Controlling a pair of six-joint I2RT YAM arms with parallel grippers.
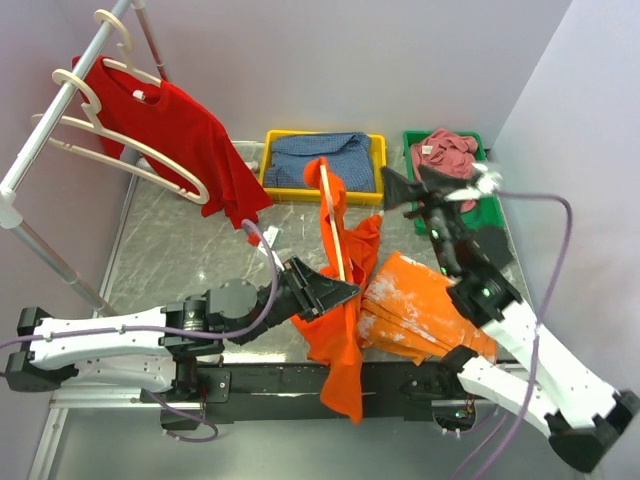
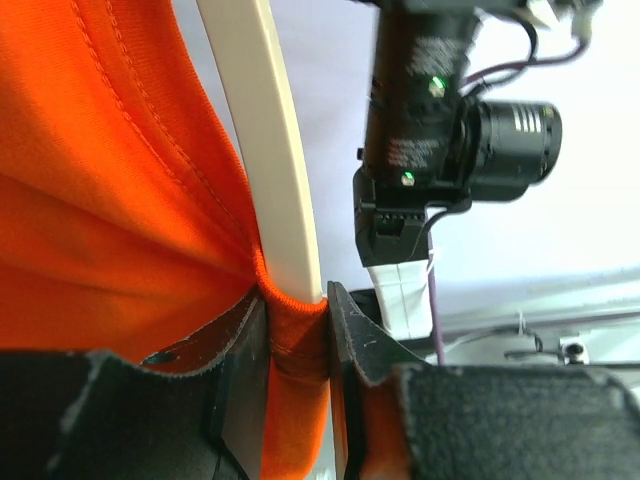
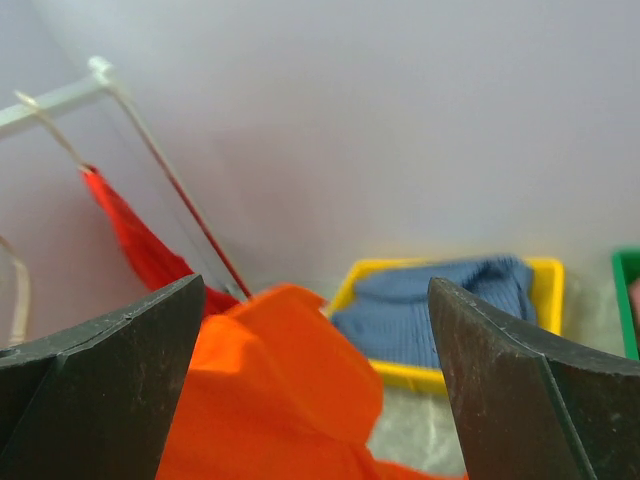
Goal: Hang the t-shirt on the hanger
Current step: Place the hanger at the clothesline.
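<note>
1. Currently the left gripper [image 1: 343,291] is clamped on the orange-red t-shirt [image 1: 340,345]. Its fingers [image 2: 240,370] pinch a hemmed edge where the cream hanger [image 1: 331,215] meets the cloth.
2. The hanger stands tilted above the middle of the table [image 1: 170,250], with the t-shirt draped over it and hanging past the near edge.
3. The right gripper [image 1: 393,192] hovers near the hanger's top with its jaws spread wide, holding nothing.
4. A lighter orange cloth [image 1: 420,305] lies flat beneath the right arm.
5. A yellow bin [image 1: 272,140] holds a blue garment [image 1: 325,160].
6. A darker red t-shirt [image 1: 185,135] hangs on the rack [image 1: 60,110] at left.
</note>
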